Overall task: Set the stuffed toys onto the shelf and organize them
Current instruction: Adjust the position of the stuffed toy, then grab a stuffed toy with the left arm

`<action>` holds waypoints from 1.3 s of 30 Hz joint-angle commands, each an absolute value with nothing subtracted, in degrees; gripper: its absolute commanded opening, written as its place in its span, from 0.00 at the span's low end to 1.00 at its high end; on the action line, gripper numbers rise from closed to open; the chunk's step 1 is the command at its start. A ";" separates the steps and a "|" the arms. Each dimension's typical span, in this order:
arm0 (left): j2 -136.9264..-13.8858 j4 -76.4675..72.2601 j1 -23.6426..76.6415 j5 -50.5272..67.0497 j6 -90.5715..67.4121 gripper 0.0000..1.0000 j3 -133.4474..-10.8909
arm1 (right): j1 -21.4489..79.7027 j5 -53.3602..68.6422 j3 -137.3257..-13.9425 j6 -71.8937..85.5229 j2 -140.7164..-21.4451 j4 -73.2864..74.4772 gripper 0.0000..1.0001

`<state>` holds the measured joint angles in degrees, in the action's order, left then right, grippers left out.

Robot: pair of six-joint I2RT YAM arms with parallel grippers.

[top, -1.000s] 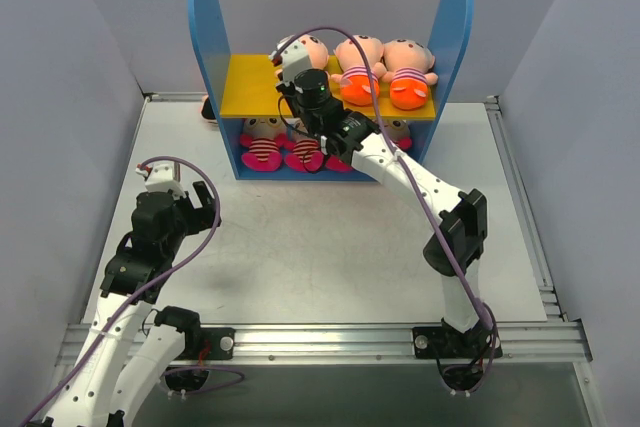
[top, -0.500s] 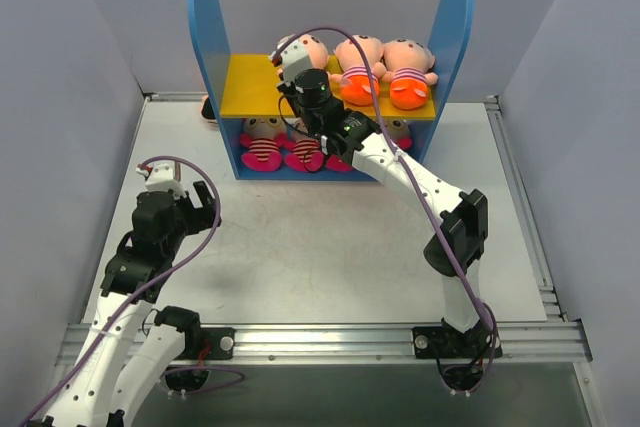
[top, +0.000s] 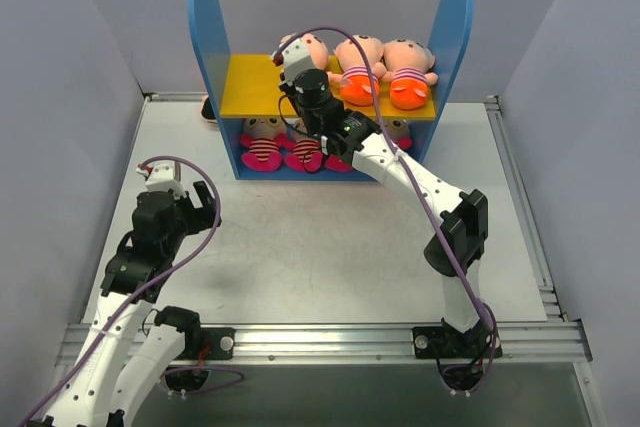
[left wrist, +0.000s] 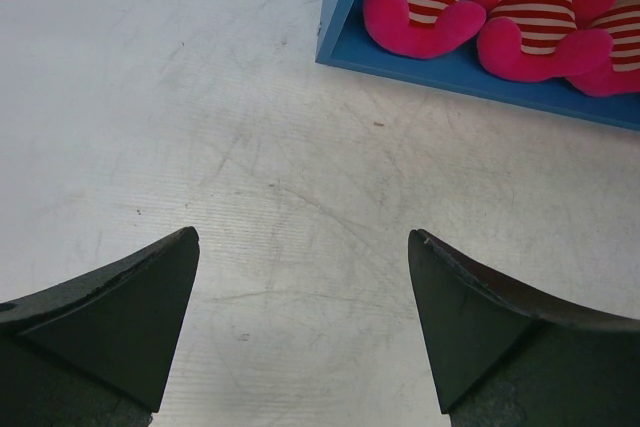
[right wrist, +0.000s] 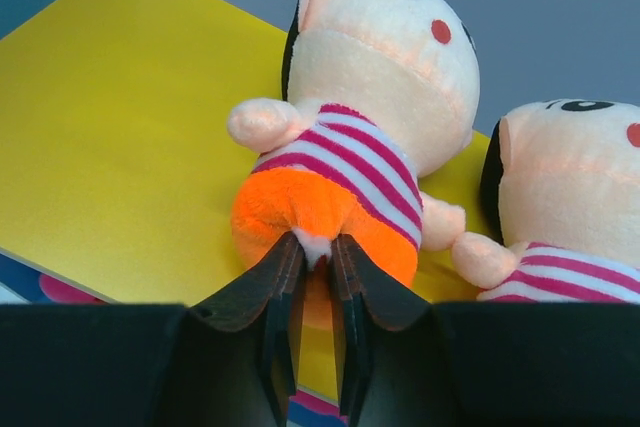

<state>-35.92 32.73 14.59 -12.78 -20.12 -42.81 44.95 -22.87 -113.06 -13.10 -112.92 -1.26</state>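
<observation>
Peach-headed, orange-bottomed plush doll (right wrist: pixel 350 137) lay front-to-back on the shelf's yellow board (right wrist: pixel 120 117), head rearward, right gripper (right wrist: pixel 317 239) pinching its bottom; left gripper (left wrist: pixel 302 237) gaped wide; everything sat as before

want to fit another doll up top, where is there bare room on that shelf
The yellow board is bare from the left blue panel to the left doll, pinched by the right fingers. Two more dolls fill the rest up to the right panel. The lower level is crowded with pink dolls.
</observation>
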 commanded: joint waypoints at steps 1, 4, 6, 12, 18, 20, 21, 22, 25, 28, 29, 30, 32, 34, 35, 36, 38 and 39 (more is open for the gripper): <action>-35.86 31.38 14.94 -12.22 -19.07 0.94 -43.07 | 44.74 -24.96 -112.76 -13.54 -109.69 -0.70 0.18; -35.86 31.46 14.85 -12.22 -19.07 0.94 -43.07 | 44.91 -24.61 -112.76 -13.27 -109.43 -0.79 0.31; -35.86 31.47 14.85 -12.22 -19.07 0.94 -43.07 | 44.91 -24.17 -112.76 -12.83 -109.16 -0.97 0.36; -35.95 31.46 14.85 -12.22 -19.07 0.94 -43.07 | 45.18 -21.36 -112.76 -11.34 -107.41 -1.50 0.50; -36.04 31.64 14.94 -12.22 -19.16 0.94 -43.15 | 45.18 -16.80 -110.83 -9.15 -103.81 -2.99 0.65; -36.12 31.55 14.94 -12.13 -19.25 0.94 -43.07 | 45.18 -15.56 -110.04 -8.53 -102.58 -3.77 0.70; -36.12 31.55 14.77 -12.22 -19.34 0.94 -43.24 | 45.18 -14.86 -109.17 -8.26 -101.18 -4.04 0.71; -36.12 31.64 14.77 -12.22 -19.34 0.94 -43.24 | 45.09 -14.42 -108.46 -7.65 -100.47 -4.30 0.74; -36.30 31.73 14.68 -12.22 -19.60 0.94 -43.24 | 44.65 -13.63 -105.04 -6.42 -96.86 -6.06 0.79; -36.47 31.82 14.68 -12.22 -19.77 0.94 -43.42 | 44.38 -14.06 -101.26 -5.89 -92.56 -6.94 0.83; -36.56 31.90 14.50 -12.22 -19.86 0.94 -43.33 | 44.21 -13.98 -99.94 -5.54 -91.33 -7.47 0.84; -36.65 31.90 14.59 -12.22 -19.95 0.94 -43.42 | 44.21 -14.15 -98.71 -5.36 -88.62 -7.82 0.85; -36.65 31.82 14.33 -12.30 -20.13 0.94 -43.51 | 44.12 -15.20 -94.67 -5.10 -85.71 -8.35 0.87; -36.91 31.82 14.15 -12.39 -20.30 0.94 -43.59 | 43.86 -16.60 -90.03 -5.01 -81.31 -8.61 0.89; -37.00 31.90 13.98 -12.39 -20.48 0.94 -43.59 | 43.77 -18.35 -88.43 -5.01 -79.65 -8.79 0.91; -37.18 31.90 13.80 -12.39 -20.65 0.94 -43.59 | 43.60 -19.50 -86.50 -5.01 -76.50 -8.70 0.94; -37.62 31.82 13.36 -12.31 -21.09 0.94 -43.51 | 43.51 -21.44 -81.42 -4.92 -73.23 -8.62 0.96; -37.88 31.73 13.19 -12.22 -21.27 0.94 -43.59 | 43.42 -23.71 -79.82 -4.66 -69.99 -8.61 0.97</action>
<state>-37.39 32.82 13.96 -12.78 -20.53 -42.81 43.90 -17.69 -84.14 -5.61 -76.51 -5.89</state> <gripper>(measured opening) 0.938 0.960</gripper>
